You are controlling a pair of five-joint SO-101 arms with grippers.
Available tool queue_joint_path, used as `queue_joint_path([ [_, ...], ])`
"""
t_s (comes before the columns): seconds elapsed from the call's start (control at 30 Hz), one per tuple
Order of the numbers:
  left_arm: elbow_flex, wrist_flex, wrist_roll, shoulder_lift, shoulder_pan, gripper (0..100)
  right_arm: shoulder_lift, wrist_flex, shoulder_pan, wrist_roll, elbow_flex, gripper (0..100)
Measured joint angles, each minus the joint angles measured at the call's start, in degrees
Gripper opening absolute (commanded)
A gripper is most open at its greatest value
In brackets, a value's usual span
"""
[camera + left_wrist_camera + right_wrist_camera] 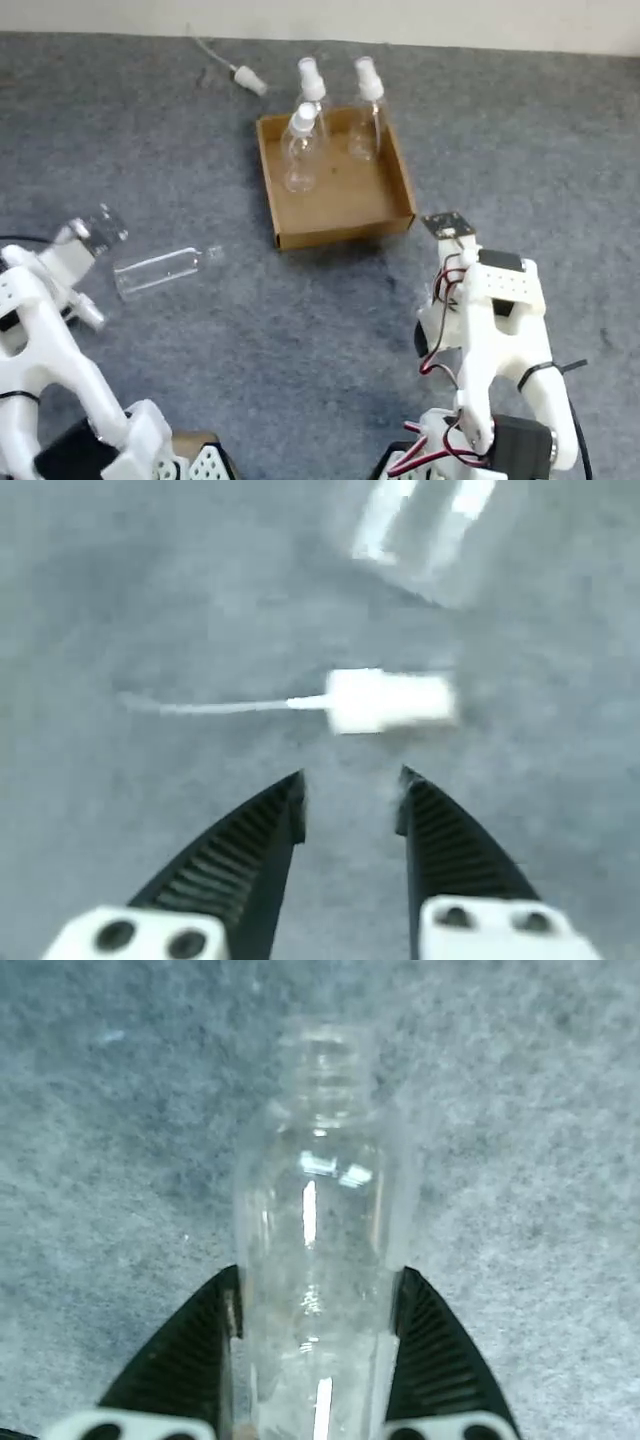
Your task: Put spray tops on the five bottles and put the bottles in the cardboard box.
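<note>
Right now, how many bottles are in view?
5 bottles: three capped standing in the box; one uncapped lying on the carpet; one uncapped in the right gripper.

1. The carpet (300, 350) is grey, finely mottled with lighter and darker flecks.
2. The cardboard box (340, 232) is plain brown, inside and out.
3. The three bottles (300, 160) in the box are clear, and their spray tops (311, 72) are white.
4. The capless bottle (165, 268) is clear with pale glints.
5. The loose spray top (388, 700) is white, and its thin tube (210, 707) is a paler off-white.
6. The left gripper (350, 785) has black ribbed fingers on white bases. The right gripper (315, 1285) is coloured the same.
7. The held bottle (312, 1190) is clear with white highlights.
8. The arms (495, 330) are white with black motors and red and black wires (447, 290).
</note>
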Motion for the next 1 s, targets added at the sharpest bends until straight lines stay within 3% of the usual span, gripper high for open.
queue_joint_path([
  [0.1,-0.8,0.0,13.3,-0.2,0.1,2,0.0,0.0,0.0,0.0,0.0,1.2],
  [0.17,-0.6,-2.0,22.4,0.1,0.1,1,0.0,0.0,0.0,0.0,0.0,1.2],
  [0.37,0.9,-19.2,39.2,7.6,0.1,2,0.0,0.0,0.0,0.0,0.0,1.2],
  [0.5,0.9,-30.2,39.8,16.7,0.7,0,0.0,0.0,0.0,0.0,0.0,1.2],
  [0.63,-0.3,-33.6,39.7,24.7,1.2,0,0.0,0.0,0.0,0.0,0.0,1.2],
  [0.8,-1.3,-33.4,37.1,27.0,0.5,0,0.0,0.0,0.0,0.0,0.0,1.2],
  [1.0,-1.4,-23.5,26.5,24.1,-9.3,0,0.0,0.0,0.0,0.0,0.0,1.2],
])
